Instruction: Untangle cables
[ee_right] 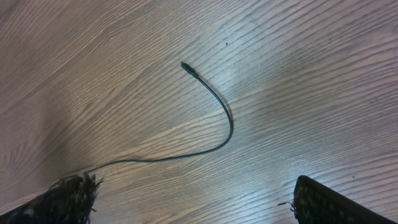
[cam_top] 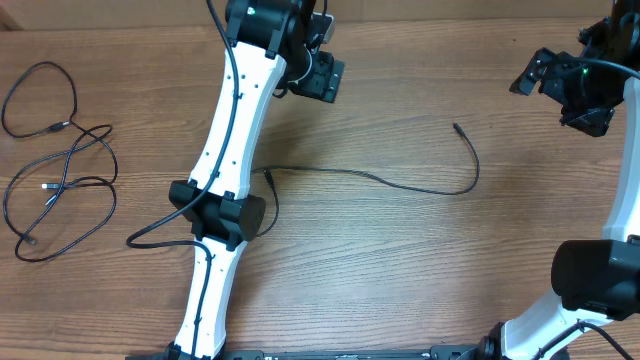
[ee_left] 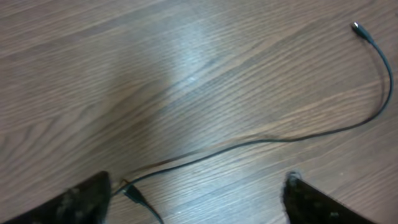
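Observation:
One long thin black cable [cam_top: 400, 184] lies loose across the middle of the table, its plug end [cam_top: 457, 127] at the right. The left wrist view shows this cable [ee_left: 267, 141] on the wood ahead of my left gripper [ee_left: 198, 183], which is open and holds nothing. A second plug [ee_left: 134, 195] lies by the left finger [ee_left: 87, 196]. Seen from the right wrist, the cable [ee_right: 214, 99] curves beyond my open, empty right gripper [ee_right: 194, 184]. Several more cables [cam_top: 62, 175] are tangled in loops at the far left. From overhead, the left gripper [cam_top: 322, 75] hovers at the back.
My left arm's elbow [cam_top: 222, 215] lies over the table's middle, with the arm's own black cord [cam_top: 150, 236] running over it and looping out to the left. The right gripper [cam_top: 540, 75] hangs at the back right, and the right arm's base [cam_top: 595, 275] fills the front right.

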You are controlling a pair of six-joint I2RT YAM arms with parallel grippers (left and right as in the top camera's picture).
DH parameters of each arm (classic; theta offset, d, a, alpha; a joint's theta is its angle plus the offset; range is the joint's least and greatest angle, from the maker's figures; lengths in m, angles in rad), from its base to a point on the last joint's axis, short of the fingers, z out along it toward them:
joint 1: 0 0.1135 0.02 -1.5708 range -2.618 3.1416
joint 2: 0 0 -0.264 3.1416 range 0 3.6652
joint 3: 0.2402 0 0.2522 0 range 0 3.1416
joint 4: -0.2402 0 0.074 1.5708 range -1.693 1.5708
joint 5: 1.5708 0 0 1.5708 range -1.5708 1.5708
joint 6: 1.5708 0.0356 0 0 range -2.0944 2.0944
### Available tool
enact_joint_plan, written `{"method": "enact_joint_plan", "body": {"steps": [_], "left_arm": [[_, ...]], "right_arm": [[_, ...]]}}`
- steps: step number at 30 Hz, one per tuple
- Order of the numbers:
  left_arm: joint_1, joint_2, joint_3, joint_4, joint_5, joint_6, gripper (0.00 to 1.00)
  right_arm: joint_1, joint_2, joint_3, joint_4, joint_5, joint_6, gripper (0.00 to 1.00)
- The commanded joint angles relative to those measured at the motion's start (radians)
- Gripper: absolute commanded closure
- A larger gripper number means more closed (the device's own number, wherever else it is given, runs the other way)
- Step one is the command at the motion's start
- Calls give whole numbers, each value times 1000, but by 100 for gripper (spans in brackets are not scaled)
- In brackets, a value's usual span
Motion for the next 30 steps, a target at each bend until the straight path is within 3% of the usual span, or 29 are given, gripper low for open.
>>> {"method": "enact_joint_plan", "body": {"steps": [1, 11, 20, 30], "left_arm": [[-15, -49, -2, -3, 22, -10, 0], [-2, -240, -65, -2, 21, 2, 0], [19, -478, -510, 1, -87, 0, 0], [49, -498, -909, 235, 127, 2, 0]], "right_arm": [[0, -1, -4, 6, -5, -10, 0], [0, -1, -4, 10, -5, -28, 0], [0, -1, -4, 21, -6, -27, 0], [0, -1, -4, 24, -6, -27, 0]]}}
